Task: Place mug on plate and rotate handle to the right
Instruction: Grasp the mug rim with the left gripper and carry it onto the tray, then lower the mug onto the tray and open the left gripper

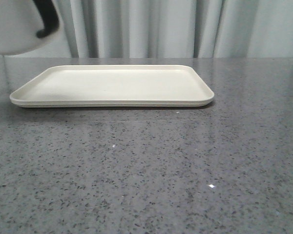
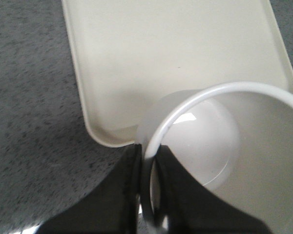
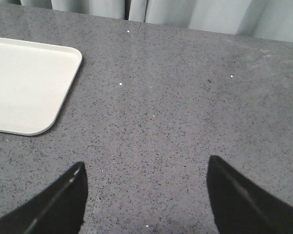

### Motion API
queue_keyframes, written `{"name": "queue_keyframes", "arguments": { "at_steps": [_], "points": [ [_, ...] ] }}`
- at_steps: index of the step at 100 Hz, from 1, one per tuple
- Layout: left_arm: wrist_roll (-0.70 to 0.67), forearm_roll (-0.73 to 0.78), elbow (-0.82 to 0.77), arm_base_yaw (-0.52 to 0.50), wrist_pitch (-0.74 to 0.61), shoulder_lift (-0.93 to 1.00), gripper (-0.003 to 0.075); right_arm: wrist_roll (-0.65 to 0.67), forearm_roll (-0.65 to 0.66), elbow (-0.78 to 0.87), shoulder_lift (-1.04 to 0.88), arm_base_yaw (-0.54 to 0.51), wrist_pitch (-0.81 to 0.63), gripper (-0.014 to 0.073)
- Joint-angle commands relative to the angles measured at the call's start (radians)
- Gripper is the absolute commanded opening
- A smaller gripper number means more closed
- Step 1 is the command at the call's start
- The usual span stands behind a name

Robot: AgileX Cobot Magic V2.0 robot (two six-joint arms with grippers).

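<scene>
Mug [image 2: 224,146] is held aloft by its rim, which is pinched between the fingers of the left gripper [image 2: 147,195], one finger inside the wall and one outside. In the front view the mug is seen only partly, at the upper left corner, with the black handle [image 1: 46,19] showing against its white body. Just beyond the left gripper lies the plate [image 1: 112,102], flat on the grey speckled table [image 1: 146,170]; its near corner is overlapped by the mug, which is not yet set down. The right gripper [image 3: 144,195] is spread wide with nothing between its fingers, beside the plate. Placing is judged unfinished, and turning the handle rightward remains.
</scene>
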State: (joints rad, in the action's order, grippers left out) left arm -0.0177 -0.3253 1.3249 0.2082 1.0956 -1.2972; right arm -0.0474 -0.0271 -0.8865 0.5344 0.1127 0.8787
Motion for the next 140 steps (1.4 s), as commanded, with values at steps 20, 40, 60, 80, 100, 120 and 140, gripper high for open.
{"name": "queue_keyframes", "arguments": {
  "at_steps": [20, 40, 60, 80, 100, 120, 140],
  "points": [
    [-0.037, -0.027, 0.196, 0.115, -0.094, -0.204, -0.002, -0.002, 0.01, -0.032, 0.012, -0.005, -0.072, 0.0521],
    [-0.088, 0.011, 0.301, 0.154, -0.092, -0.329, -0.002, -0.002, 0.01, -0.032, 0.012, -0.005, -0.071, 0.0521],
    [-0.15, 0.106, 0.363, 0.203, -0.085, -0.401, -0.002, -0.002, 0.01, -0.032, 0.012, -0.005, -0.071, 0.0521],
    [-0.152, 0.116, 0.371, 0.221, -0.083, -0.438, -0.002, -0.002, 0.01, -0.032, 0.012, -0.005, -0.073, 0.0521],
    [-0.166, 0.148, 0.371, 0.221, -0.074, -0.452, -0.002, -0.002, 0.01, -0.032, 0.012, -0.005, -0.073, 0.0521],
    [-0.166, 0.15, 0.371, 0.222, -0.073, -0.456, -0.002, -0.002, 0.01, -0.032, 0.012, -0.005, -0.073, 0.0521],
    [-0.162, 0.15, 0.371, 0.226, -0.073, -0.456, -0.0019, -0.002, 0.01, -0.032, 0.012, -0.005, -0.073, 0.0521]
  ]
}}
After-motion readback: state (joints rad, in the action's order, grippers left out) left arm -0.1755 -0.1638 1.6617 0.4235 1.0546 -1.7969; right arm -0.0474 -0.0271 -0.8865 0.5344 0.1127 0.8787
